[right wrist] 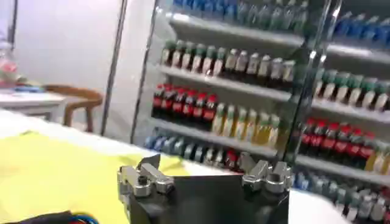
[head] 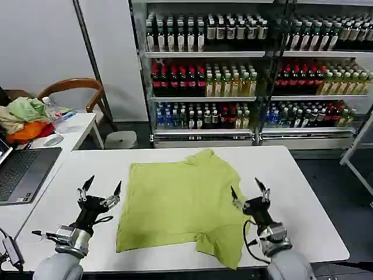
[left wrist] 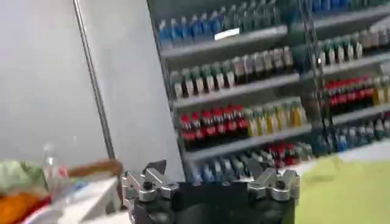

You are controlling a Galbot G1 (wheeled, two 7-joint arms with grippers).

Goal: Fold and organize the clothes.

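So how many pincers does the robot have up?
2. The left pincer is open above the white table, just left of the green T-shirt. The right pincer is open over the shirt's right edge.

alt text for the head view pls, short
A lime-green T-shirt, partly folded, lies on a white table between two open, empty pincers: the left pincer over bare table beside the shirt, the right pincer above the shirt's edge. Behind stand shelves of bottled drinks.
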